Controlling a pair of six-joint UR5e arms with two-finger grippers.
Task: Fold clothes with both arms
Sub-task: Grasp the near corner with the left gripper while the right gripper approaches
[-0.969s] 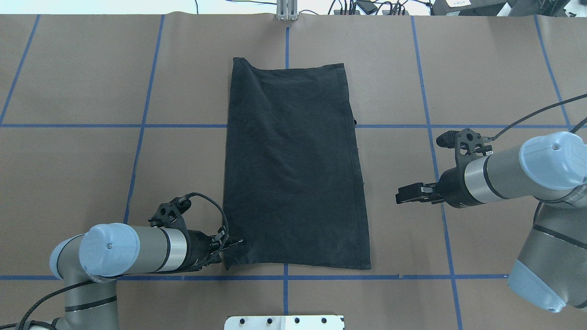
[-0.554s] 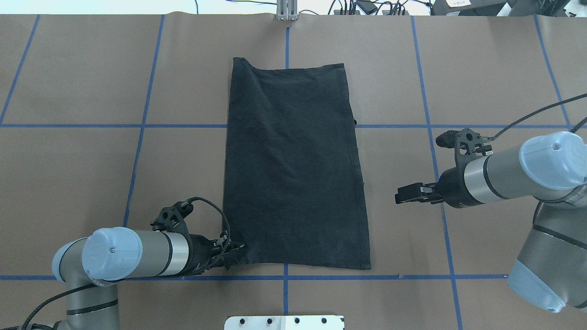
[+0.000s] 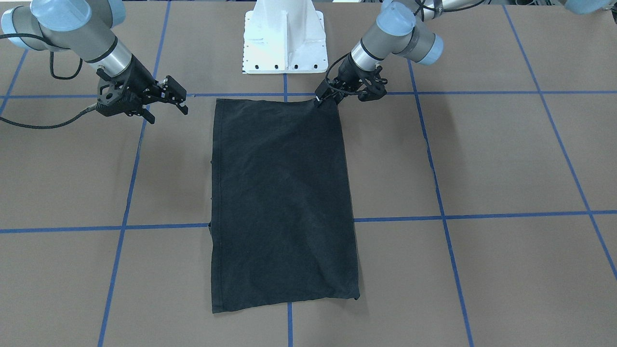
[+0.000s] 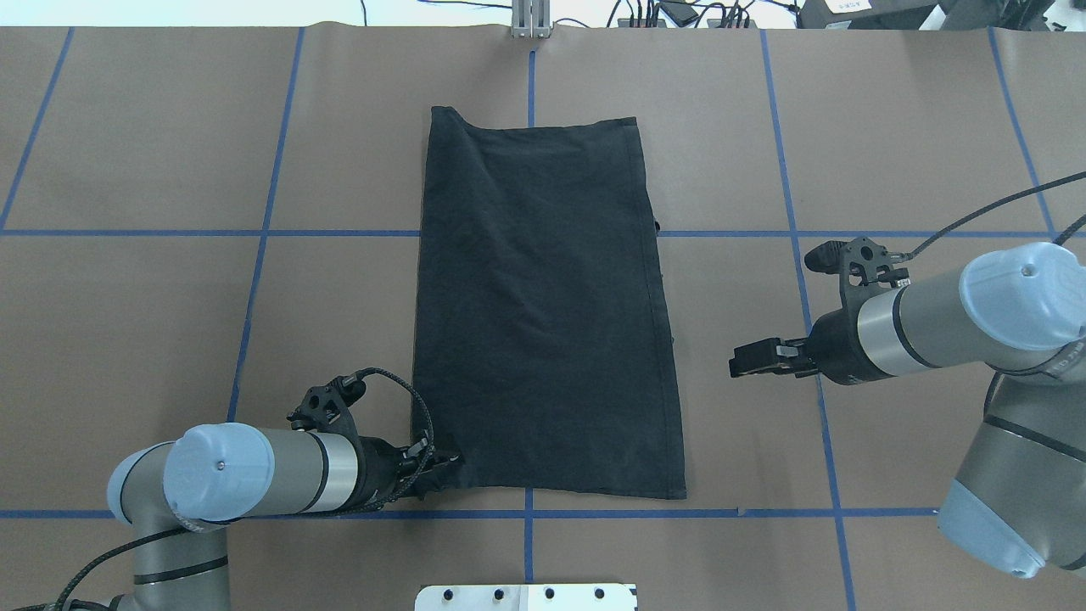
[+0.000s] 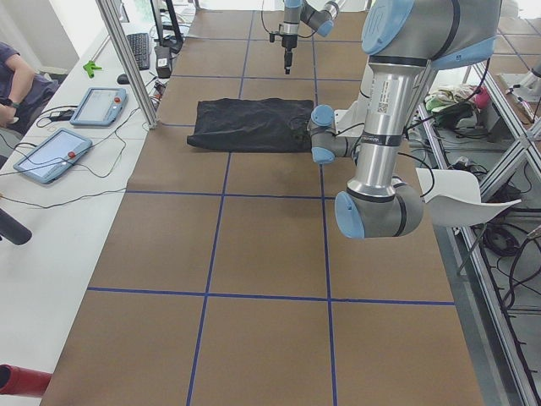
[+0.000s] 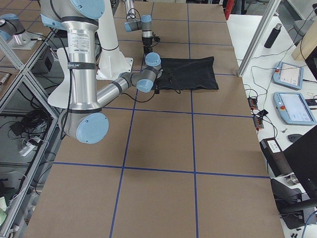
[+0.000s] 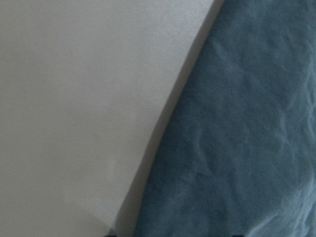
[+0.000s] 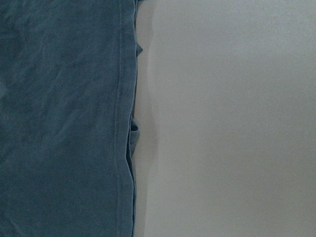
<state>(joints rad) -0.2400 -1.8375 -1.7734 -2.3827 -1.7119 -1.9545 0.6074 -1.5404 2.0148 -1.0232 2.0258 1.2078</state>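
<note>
- Mid-frame, overhead: shirt (image 4: 543, 305) folded to a long strip; cross folds not yet done.
- Lower left: left claw (image 4: 441, 465) at corner, grip impossible to tell.
- Right side: right claw (image 4: 736, 363) apart, clear of shirt.

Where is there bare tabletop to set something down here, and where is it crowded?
Free: the table squares far-left and far-right of the T-shirt. Crowded: its near-left corner, where the left gripper sits, and its right edge, faced by the right gripper.
</note>
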